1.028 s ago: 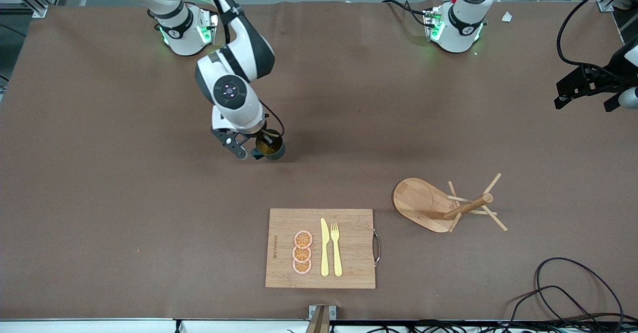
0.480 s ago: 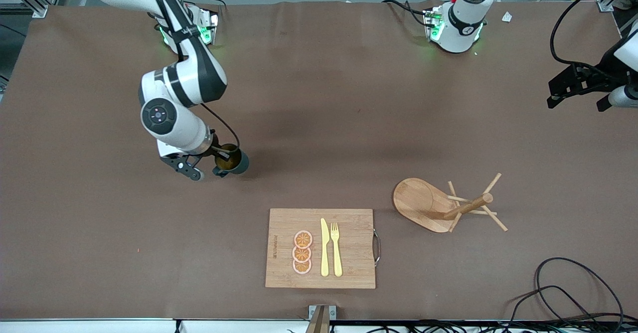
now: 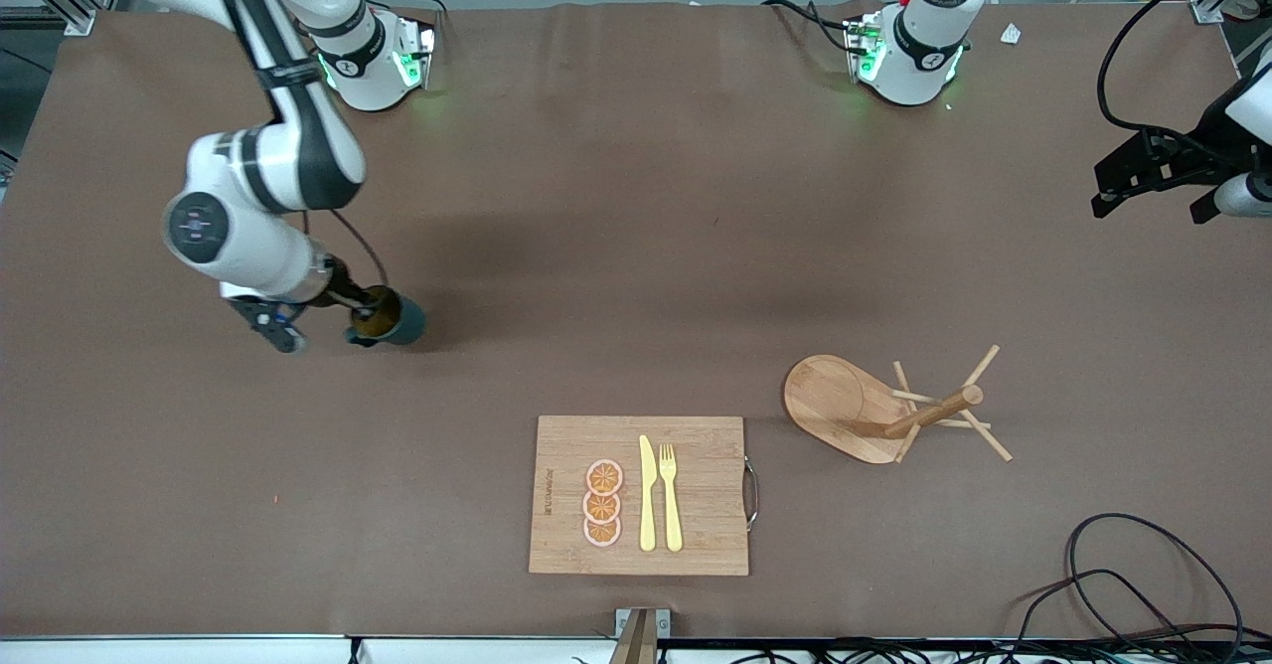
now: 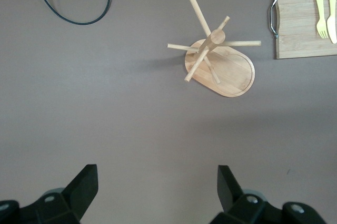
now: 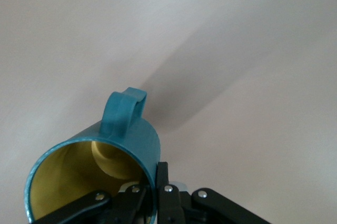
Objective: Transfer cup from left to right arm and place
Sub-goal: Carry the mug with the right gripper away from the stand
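Note:
The cup (image 3: pixel 399 318) is dark teal with a mustard-yellow inside. It hangs tilted from my right gripper (image 3: pixel 364 332) over bare table toward the right arm's end. In the right wrist view the cup (image 5: pixel 118 142) has its handle (image 5: pixel 122 109) pointing away from the fingers. The right gripper (image 5: pixel 156 182) is shut on the cup's wall at the rim, one finger inside and one outside. My left gripper (image 3: pixel 1153 202) is open and empty, held high over the left arm's end of the table. In the left wrist view its fingers (image 4: pixel 84 184) stand wide apart around the left gripper's centre (image 4: pixel 157 187).
A wooden rack (image 3: pixel 874 408) with pegs stands toward the left arm's end and shows in the left wrist view (image 4: pixel 221 66). A cutting board (image 3: pixel 696 495) with a yellow knife, a fork and orange slices lies near the front edge. Black cables (image 3: pixel 1143 584) lie at the front corner.
My right arm has carried the cup sideways toward the right arm's end of the table, still gripping its rim. The left gripper has barely moved.

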